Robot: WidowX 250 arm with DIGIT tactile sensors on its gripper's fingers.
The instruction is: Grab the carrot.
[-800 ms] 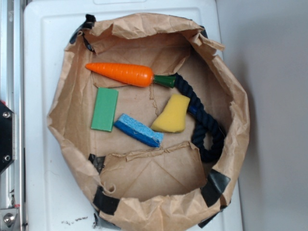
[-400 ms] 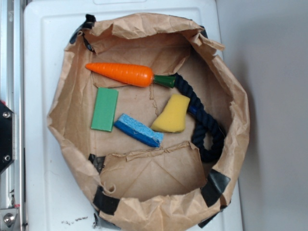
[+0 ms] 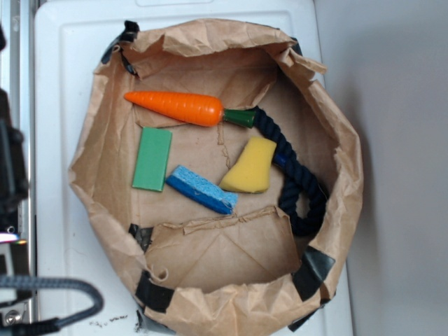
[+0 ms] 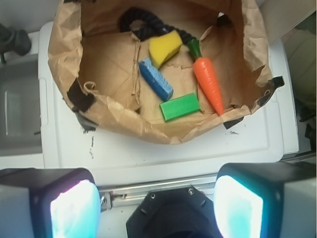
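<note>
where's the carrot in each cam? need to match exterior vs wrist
Exterior: carrot lies across the upper left of the paper bag, tip pointing left, green stem right.
Wrist: carrot at right inside the bag, stem up, tip down-right.
Shared landmark: the green block, just beside the carrot in both views.

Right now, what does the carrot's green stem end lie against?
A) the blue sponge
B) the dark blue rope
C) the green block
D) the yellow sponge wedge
B: in the exterior view the carrot points its stem at the dark blue rope, meeting the rope's end; the green block, blue sponge and yellow sponge wedge lie apart from it.
</note>
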